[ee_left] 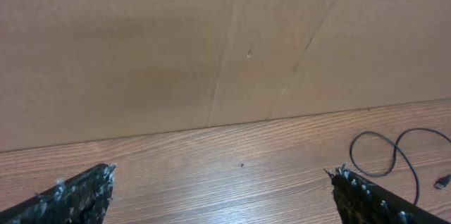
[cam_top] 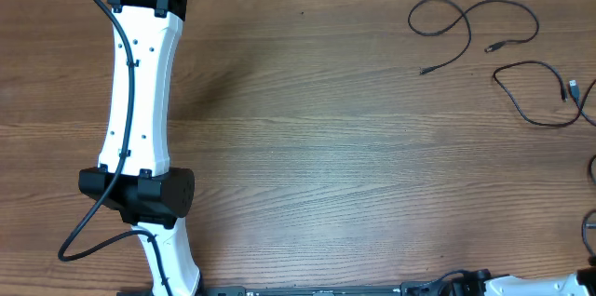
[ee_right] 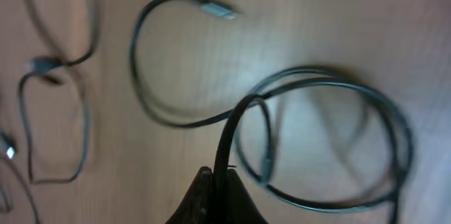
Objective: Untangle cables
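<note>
White left arm (cam_top: 140, 82) stretched forward, jaws wide, empty; right jaws pinch cable (ee_right: 231, 129).

White moulded shells, waisted mid-link, are covering the left arm (cam_top: 140, 91), and small dark screw holes (cam_top: 136, 43) are dotting them. Black joint housings (cam_top: 140, 192) are capping each link. A black wire (cam_top: 124, 73) is running along the shell, then looping out toward the table's left edge. The left gripper (ee_left: 224, 175) fingers (ee_left: 77, 192) are showing black, pale-flecked, jagged at the tips. The right arm (cam_top: 531, 285) is showing white at the robot-side edge near the right corner. The right gripper (ee_right: 215, 182) fingers (ee_right: 201, 203) are reading dark and blurred.
</note>
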`<state>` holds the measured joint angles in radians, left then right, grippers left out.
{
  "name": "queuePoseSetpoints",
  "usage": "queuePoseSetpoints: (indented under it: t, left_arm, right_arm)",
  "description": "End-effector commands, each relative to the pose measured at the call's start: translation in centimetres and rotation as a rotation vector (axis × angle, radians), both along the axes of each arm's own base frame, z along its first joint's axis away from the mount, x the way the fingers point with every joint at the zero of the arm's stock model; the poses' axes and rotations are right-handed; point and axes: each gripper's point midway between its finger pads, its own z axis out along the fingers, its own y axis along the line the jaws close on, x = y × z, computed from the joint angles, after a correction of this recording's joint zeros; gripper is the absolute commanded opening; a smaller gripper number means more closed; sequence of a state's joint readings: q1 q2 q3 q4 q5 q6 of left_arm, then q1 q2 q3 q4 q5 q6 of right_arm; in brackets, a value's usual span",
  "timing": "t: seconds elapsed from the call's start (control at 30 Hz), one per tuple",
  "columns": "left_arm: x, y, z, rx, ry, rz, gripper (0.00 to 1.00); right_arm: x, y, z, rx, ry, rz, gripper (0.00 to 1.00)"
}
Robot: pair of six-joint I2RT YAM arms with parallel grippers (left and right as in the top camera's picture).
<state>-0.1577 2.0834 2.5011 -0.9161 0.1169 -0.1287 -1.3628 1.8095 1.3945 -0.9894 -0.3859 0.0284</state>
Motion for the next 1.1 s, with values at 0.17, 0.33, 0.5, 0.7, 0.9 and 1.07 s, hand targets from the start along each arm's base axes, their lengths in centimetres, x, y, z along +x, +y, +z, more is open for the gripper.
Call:
queuePoseSetpoints:
  t: [0.17,0.33,0.5,0.7,0.9,1.07]
  left_arm:
    - [-0.6,-0.4,1.6,-0.017,-0.03,-0.008,1.0]
    - [-0.8,-0.4,1.3,-0.014,-0.016,-0.008,0.99]
    - [-0.8,-0.4,1.2,-0.014,-0.013,-0.008,1.0]
    - [-0.8,-0.3,1.2,-0.014,-0.011,-0.008,0.99]
    - [-0.8,-0.3,1.2,-0.013,-0.011,-0.008,1.0]
    - [-0.8,-0.3,1.2,-0.01,-0.012,-0.009,1.0]
  right_arm:
    - [9.3,3.5,0.2,-0.097,0.06,0.261,0.04]
    - [9.6,4.4,-0.5,-0.162,0.237,0.312,0.04]
    - [9.6,5.1,-0.8,-0.151,0.277,0.312,0.04]
    - [10.2,8.3,-0.9,-0.005,0.195,0.338,0.04]
    - [11.5,11.6,-0.9,0.071,0.176,0.414,0.04]
    - [15.0,16.1,-0.5,0.108,0.121,0.55,0.04]
